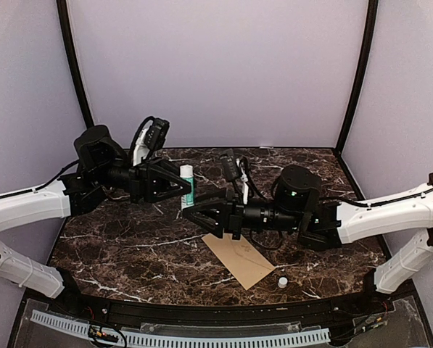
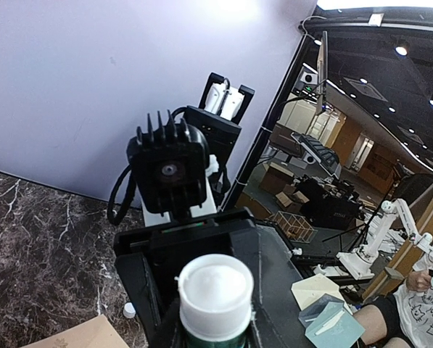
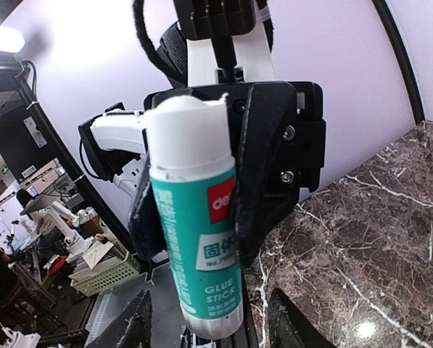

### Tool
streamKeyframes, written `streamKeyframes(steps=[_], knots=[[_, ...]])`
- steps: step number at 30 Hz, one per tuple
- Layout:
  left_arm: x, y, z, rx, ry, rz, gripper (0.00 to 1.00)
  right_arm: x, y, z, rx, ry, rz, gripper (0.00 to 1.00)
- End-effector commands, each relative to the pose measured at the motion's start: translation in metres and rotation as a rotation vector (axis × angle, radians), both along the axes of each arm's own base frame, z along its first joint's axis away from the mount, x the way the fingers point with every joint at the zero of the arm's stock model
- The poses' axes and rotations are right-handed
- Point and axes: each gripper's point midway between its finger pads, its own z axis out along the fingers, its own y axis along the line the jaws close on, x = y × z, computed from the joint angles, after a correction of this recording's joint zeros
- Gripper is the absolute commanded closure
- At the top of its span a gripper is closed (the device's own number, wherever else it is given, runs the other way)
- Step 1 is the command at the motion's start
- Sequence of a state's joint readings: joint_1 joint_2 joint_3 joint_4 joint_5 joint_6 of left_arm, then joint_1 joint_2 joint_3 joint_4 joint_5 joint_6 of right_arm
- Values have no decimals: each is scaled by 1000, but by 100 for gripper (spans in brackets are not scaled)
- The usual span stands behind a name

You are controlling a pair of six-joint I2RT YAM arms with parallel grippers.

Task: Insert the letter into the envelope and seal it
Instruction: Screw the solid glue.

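Dark marble table (image 1: pixel 129 254) fills the overhead view, and at mid-frame the two arms meet nose to nose. Left gripper (image 1: pixel 186 190) is clamped on the glue stick (image 3: pixel 194 217), holding it upright, white top bare. Right gripper (image 1: pixel 190 212) sits just below it, fingers apart either side of the stick's lower end, not touching. The envelope (image 1: pixel 239 259) lies flat at lower centre, tilted. Small white cap (image 1: pixel 282 280) rests just right of its lower corner

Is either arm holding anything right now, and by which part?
The left pincer clamps the white-and-teal plastic glue stick around its upper body; the right pincer stands open, holding nothing.
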State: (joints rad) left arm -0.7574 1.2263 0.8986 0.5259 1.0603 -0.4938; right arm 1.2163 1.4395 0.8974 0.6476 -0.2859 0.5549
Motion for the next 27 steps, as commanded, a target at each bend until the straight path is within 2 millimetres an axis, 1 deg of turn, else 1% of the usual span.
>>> streamKeyframes(steps=[1, 6, 11, 15, 17, 19, 23, 27], knots=[[-18, 8, 14, -46, -46, -61, 100, -5, 0, 25, 93, -37, 32, 54], [-20, 6, 13, -43, -44, -68, 100, -5, 3, 24, 84, -40, 39, 65], [-18, 5, 11, -40, -41, -61, 100, -5, 4, 23, 78, -41, 41, 71], [-17, 5, 10, -38, -41, -56, 100, -4, 2, 24, 81, -42, 31, 86], [-16, 5, 9, -36, -41, -50, 100, -3, 0, 25, 82, -43, 20, 90], [-14, 4, 8, -32, -42, -36, 100, -1, -1, 25, 77, -41, 2, 92], [0, 2, 3, -9, -49, 60, 100, 9, -3, 23, 30, -39, -71, 93], [17, 0, -4, 28, -51, 166, 100, 29, -4, 17, -50, -21, -193, 94]])
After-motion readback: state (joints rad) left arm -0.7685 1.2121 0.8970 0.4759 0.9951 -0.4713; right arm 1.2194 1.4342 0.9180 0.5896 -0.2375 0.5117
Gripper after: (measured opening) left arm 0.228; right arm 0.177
